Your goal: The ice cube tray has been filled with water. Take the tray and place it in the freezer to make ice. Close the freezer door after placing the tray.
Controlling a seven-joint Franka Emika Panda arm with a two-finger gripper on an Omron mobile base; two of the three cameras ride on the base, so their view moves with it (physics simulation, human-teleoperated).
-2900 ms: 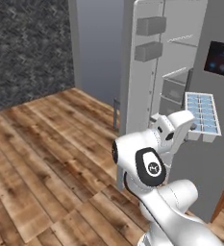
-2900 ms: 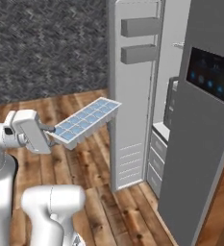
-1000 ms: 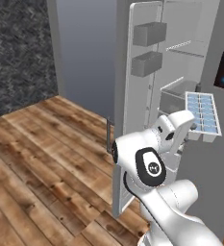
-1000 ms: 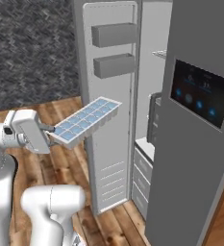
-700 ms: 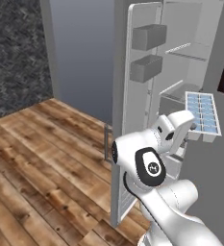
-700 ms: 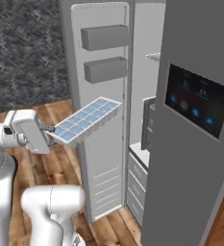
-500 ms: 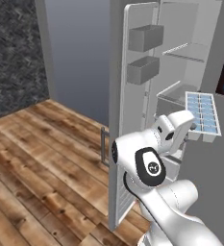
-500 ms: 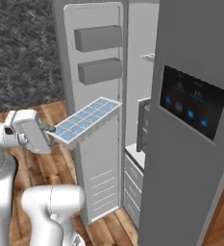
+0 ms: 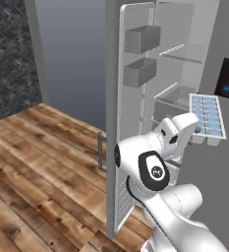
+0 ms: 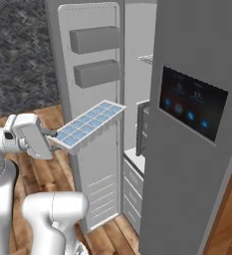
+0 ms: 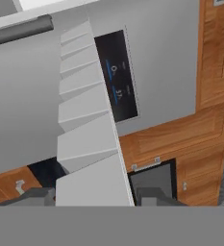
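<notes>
My gripper (image 10: 52, 140) is shut on one end of the ice cube tray (image 10: 90, 125), a white tray with two rows of pale-blue water cells (image 9: 208, 115). The tray (image 9: 208, 119) hangs level in the air in front of the freezer (image 9: 181, 93), whose white shelves and grey drawers show through the gap. The freezer door (image 9: 131, 118) stands swung wide, its grey bins (image 10: 95, 56) facing me. In the hand view the tray's ribbed white underside (image 11: 87, 125) runs up from my fingertips (image 11: 152, 196).
The other grey door with the dark touch-screen (image 10: 192, 103) is shut, to the right of the freezer opening. Wooden floor (image 9: 37, 167) stretches to the left. A dark speckled wall (image 9: 8, 54) stands at far left. Wooden cabinets (image 11: 214, 53) show in the hand view.
The whole scene has shifted and grown larger as the base drove closer to the fridge. The tray stays in my gripper at the same place relative to the arm.
</notes>
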